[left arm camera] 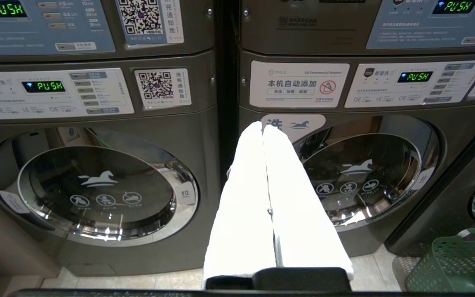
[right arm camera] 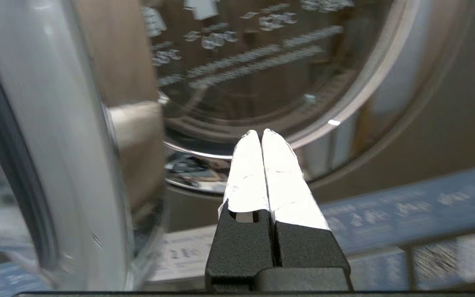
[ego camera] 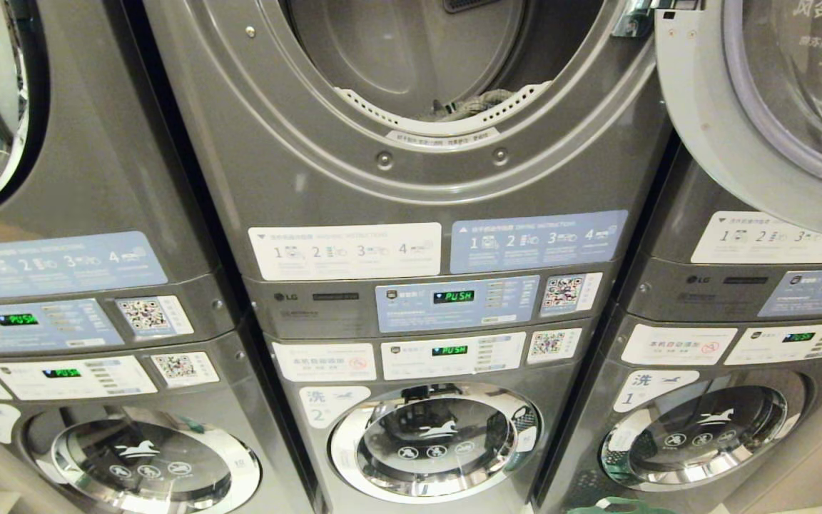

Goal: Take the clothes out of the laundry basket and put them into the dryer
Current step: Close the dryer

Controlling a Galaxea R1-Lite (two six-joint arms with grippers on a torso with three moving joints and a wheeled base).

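The middle upper dryer (ego camera: 411, 164) stands open, and a bit of grey clothes (ego camera: 472, 106) lies at the front of its drum. Its round door (ego camera: 753, 107) is swung out to the right. The green laundry basket (left arm camera: 456, 264) sits on the floor at the lower right, with only its rim (ego camera: 614, 505) showing in the head view. My right gripper (right arm camera: 261, 132) is shut and empty, close beside the open door's edge (right arm camera: 56, 144) and facing a round glass window (right arm camera: 270, 74). My left gripper (left arm camera: 263, 126) is shut and empty, parked low before the bottom washers. Neither gripper shows in the head view.
Stacked grey machines fill the wall left (ego camera: 61, 214) and right (ego camera: 753, 300) of the open dryer. Below are closed washer doors (ego camera: 434, 441) and control panels (ego camera: 454, 303) reading PUSH. Pale floor tiles (left arm camera: 369, 272) run along the machines' feet.
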